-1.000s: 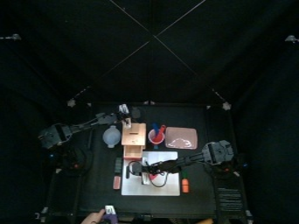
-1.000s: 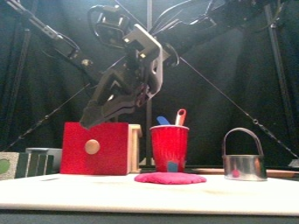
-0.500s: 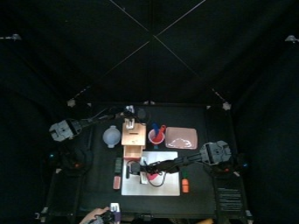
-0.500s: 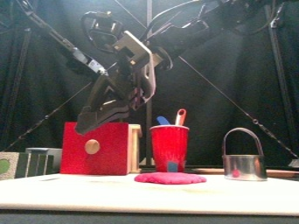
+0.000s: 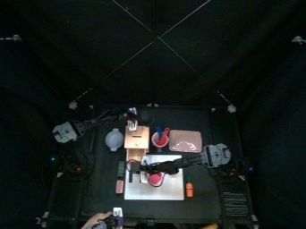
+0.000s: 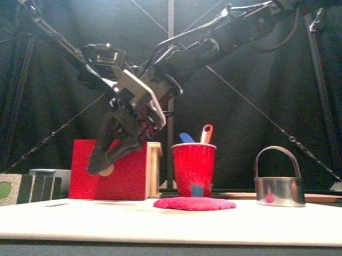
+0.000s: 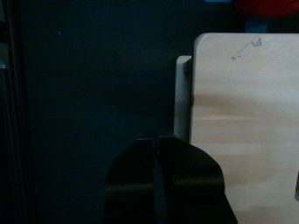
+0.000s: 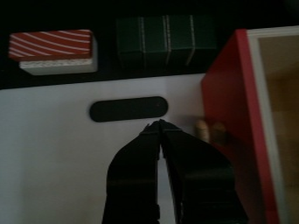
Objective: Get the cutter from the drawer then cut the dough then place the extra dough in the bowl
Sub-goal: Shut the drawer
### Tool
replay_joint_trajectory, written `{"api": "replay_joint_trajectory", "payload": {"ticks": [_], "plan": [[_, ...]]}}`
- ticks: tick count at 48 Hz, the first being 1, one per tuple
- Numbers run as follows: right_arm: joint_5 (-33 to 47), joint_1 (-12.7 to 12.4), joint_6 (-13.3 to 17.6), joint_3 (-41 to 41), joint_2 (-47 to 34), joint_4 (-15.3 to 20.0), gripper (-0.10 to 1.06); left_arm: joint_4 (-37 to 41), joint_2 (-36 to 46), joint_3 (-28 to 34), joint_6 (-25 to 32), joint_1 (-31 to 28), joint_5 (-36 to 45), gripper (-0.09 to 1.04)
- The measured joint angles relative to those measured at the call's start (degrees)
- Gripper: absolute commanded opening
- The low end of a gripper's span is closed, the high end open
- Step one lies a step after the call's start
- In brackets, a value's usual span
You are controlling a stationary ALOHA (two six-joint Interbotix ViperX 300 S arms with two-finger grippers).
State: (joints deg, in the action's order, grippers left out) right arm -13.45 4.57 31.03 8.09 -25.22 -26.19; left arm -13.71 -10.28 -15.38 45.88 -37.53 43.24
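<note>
The wooden box (image 6: 118, 170) with its red drawer front (image 8: 222, 87) stands left of the red cup (image 6: 194, 168). A flat pink dough disc (image 6: 194, 203) lies on the white board (image 5: 167, 186). The metal cutter (image 6: 278, 186) stands upright on the board to the right of the dough. My right gripper (image 8: 156, 128) is shut, its tips just beside the drawer's pale knob (image 8: 211, 130), apart from it. In the front view the right gripper (image 6: 104, 163) covers the knob. My left gripper (image 7: 158, 145) is shut and hovers over the box's top edge.
The blue-grey bowl (image 5: 113, 139) sits left of the box, and the pink tray (image 5: 187, 139) is behind the board at the right. A dark green sushi roll (image 8: 163, 39) and a red-striped toy (image 8: 51, 48) lie left of the board.
My right arm has shifted slightly sideways and down, its shut gripper still by the drawer knob. The left arm has shifted slightly over the box.
</note>
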Motion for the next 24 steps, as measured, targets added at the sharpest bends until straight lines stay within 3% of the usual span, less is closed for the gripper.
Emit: {"api": "replay_joint_trajectory", "payload": {"ticks": [24], "plan": [[-4.9, -1.1, 0.0, -1.8, -1.1, -2.1, 0.17, 0.1, -1.1, 0.0, 0.3, 0.1, -0.1, 0.36]]}}
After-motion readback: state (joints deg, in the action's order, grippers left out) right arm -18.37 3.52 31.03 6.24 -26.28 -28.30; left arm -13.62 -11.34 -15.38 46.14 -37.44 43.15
